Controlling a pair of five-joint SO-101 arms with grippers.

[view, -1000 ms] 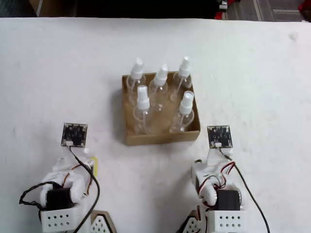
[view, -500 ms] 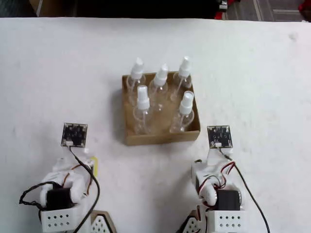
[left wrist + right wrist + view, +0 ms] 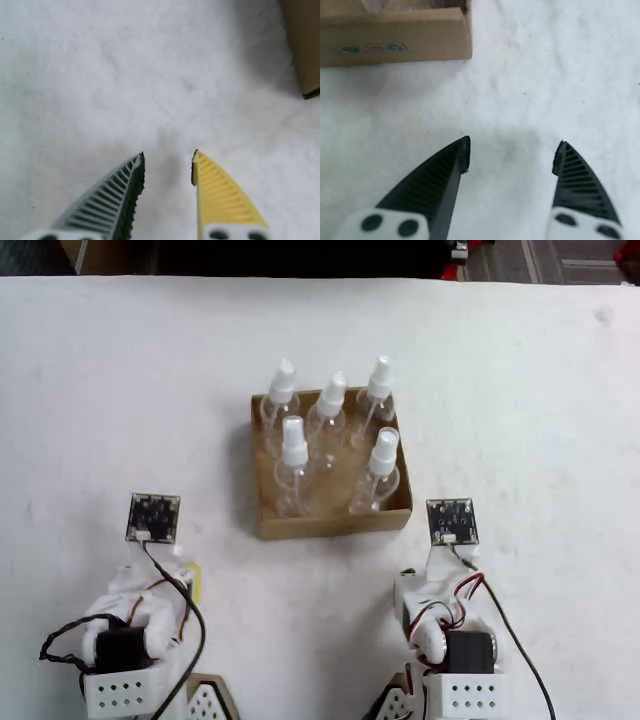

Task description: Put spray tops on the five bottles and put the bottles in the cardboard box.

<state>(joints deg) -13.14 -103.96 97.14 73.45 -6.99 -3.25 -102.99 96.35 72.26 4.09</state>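
Within the cardboard box (image 3: 330, 524), clear bottles (image 3: 292, 478) partly overlap.

Print (image 3: 351, 49) on the cardboard box (image 3: 420, 30) is unreadable.

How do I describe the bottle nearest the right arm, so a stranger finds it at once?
Find the cardboard box on the table. Inside, three bottles stand in the far row, two in the near row. Yours is the near-right bottle, by the box's right wall.
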